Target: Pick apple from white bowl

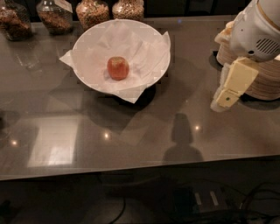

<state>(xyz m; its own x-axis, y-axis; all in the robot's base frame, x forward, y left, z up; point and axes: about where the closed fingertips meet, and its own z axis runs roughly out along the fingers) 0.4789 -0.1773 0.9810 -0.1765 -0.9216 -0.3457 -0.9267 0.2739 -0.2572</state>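
Observation:
A small red-orange apple lies in the middle of the large white bowl, which is lined with crinkled white paper and sits on a dark base at the back of the grey counter. My gripper hangs at the right side of the counter, well to the right of the bowl and above the surface. It is cream-coloured and points down and left. It holds nothing that I can see.
Several glass jars of dry food stand along the back edge behind the bowl. Stacks of beige paper bowls sit at the right, partly behind my arm. The counter's front edge runs across the lower part of the view.

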